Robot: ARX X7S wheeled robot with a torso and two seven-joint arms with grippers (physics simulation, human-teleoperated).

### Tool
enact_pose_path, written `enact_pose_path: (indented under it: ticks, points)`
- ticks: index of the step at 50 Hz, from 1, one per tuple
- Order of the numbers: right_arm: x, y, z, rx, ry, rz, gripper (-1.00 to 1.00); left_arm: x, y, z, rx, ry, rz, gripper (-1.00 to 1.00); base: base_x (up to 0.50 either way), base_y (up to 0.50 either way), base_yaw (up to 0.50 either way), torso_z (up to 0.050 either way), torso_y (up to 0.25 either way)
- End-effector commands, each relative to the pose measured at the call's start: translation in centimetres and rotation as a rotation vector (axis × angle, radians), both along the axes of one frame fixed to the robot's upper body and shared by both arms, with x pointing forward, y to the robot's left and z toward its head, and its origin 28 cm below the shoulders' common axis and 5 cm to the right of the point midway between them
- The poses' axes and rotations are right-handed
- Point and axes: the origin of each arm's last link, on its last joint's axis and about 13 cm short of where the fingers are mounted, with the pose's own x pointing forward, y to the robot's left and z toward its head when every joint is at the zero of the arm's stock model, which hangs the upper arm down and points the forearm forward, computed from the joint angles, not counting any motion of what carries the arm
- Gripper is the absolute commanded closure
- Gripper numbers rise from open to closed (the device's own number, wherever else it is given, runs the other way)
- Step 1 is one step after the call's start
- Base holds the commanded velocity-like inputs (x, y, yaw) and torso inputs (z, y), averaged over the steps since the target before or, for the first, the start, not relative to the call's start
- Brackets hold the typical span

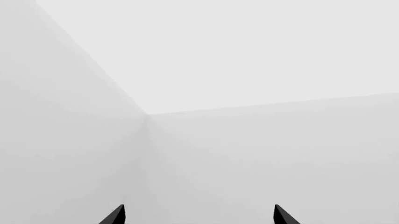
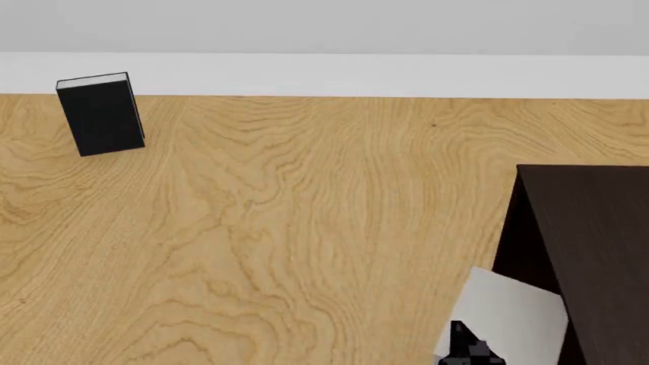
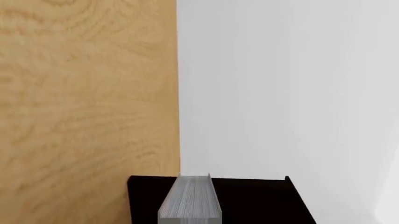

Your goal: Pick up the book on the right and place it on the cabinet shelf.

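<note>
The light grey book (image 2: 512,312) is tilted at the bottom right of the head view, right beside the very dark cabinet (image 2: 598,243). My right gripper (image 2: 466,344) shows as a black shape on the book's lower edge and seems shut on it. In the right wrist view the book's white page edges (image 3: 190,203) stand in front of the dark cabinet (image 3: 255,200); the fingers do not show there. The cabinet's inner shelf cannot be made out. My left gripper (image 1: 199,213) is open and empty, facing a bare wall corner, and is out of the head view.
A black-covered book (image 2: 102,118) stands upright at the far left of the wooden table (image 2: 304,228). A pale wall (image 2: 324,72) runs along the table's far edge. The cabinet takes up the right edge of the head view.
</note>
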Motion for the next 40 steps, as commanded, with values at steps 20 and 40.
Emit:
enact_pose_path:
  ticks: [20,40]
  points:
    - [0.9,-2.3,1.2,-0.076,-0.08,-0.121,1.0,0.2,-0.1,0.0,0.001,0.004,-0.004,-1.0,0.0,0.0,0.0,0.001,0.001]
    - [3.0,-0.8,1.8,-0.077,-0.057,-0.201,1.0,0.1,-0.2,0.1,0.008,0.008,-0.006,-1.0,0.0,0.0,0.0,0.001,0.002]
